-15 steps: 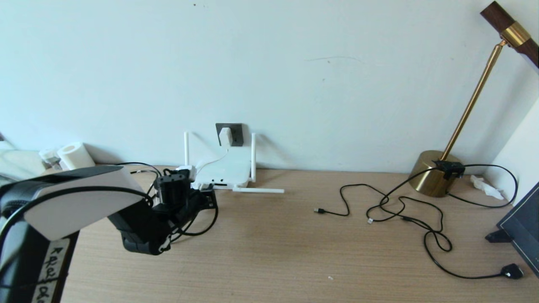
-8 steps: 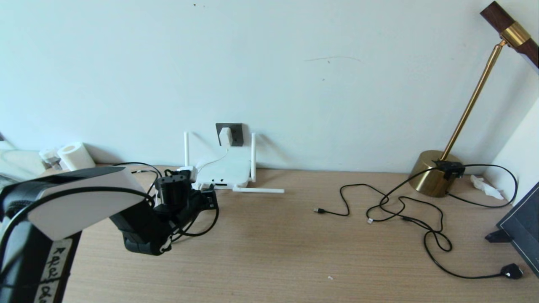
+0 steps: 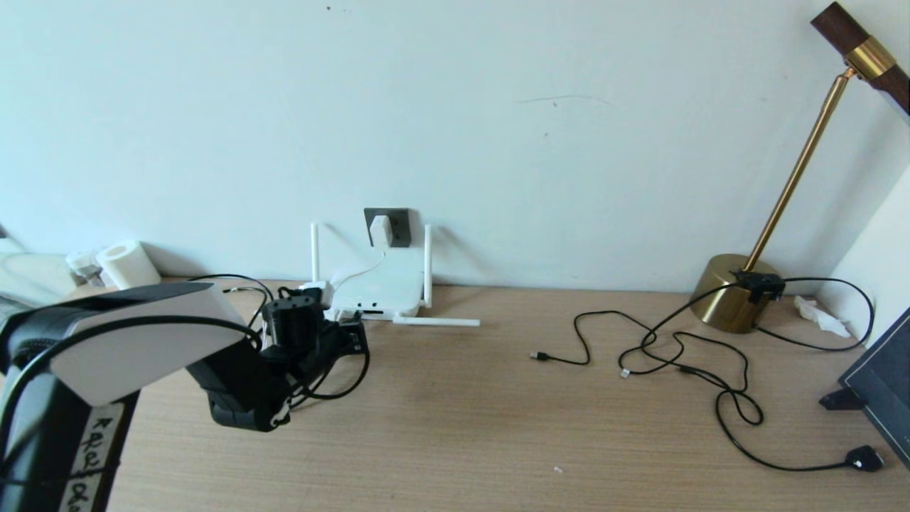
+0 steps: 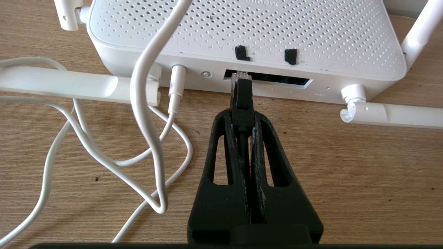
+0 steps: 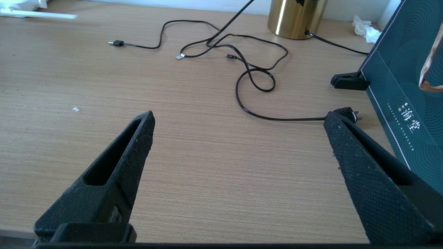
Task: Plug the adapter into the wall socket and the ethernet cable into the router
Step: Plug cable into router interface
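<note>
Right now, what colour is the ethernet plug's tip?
Clear, on the black ethernet cable; left wrist view shows it best.

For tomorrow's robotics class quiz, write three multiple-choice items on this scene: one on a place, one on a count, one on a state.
1. Where is the adapter?
A. In the wall socket
B. Lying on the desk
C. Held by the right gripper

2. How many router antennas stand upright in the head view?
A. None
B. Two
C. Four

3. What state is the left gripper in?
A. Wide open
B. Shut on nothing
C. Shut on the ethernet cable

Answers: 1 A, the white cube sits on the faceplate. 2 B, two rise beside the socket. 3 C, both fingers clamp the plug at the port.
</note>
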`<state>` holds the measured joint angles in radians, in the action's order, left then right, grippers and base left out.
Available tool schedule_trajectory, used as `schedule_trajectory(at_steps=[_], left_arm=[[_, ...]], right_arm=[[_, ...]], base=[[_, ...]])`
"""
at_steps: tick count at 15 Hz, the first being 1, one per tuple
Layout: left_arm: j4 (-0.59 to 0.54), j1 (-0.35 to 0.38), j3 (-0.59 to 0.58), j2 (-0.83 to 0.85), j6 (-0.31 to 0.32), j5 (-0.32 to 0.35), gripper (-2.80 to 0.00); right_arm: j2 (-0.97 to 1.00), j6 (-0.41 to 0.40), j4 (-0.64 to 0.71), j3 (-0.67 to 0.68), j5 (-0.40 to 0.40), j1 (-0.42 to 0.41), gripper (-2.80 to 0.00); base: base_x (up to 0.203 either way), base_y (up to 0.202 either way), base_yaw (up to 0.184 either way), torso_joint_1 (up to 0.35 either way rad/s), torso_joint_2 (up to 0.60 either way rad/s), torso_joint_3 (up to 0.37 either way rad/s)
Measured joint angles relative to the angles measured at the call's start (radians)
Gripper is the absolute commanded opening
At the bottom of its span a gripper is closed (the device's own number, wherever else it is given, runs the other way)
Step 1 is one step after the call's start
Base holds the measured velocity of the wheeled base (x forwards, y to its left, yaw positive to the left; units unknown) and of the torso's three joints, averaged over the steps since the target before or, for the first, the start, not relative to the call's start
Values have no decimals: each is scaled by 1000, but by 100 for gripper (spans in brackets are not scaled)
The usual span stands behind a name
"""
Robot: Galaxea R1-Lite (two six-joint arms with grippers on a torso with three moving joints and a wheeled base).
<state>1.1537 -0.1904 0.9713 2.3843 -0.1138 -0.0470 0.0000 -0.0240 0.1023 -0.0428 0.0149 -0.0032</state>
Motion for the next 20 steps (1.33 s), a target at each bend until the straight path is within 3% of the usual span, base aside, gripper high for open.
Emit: schedule_trajectory(at_steps=[20], left_arm=[[-3,1,16,3,0,0,-280]], right_arm=[[0,0,0,-1,0,0,0]], base=[[0,0,0,0,0,0]])
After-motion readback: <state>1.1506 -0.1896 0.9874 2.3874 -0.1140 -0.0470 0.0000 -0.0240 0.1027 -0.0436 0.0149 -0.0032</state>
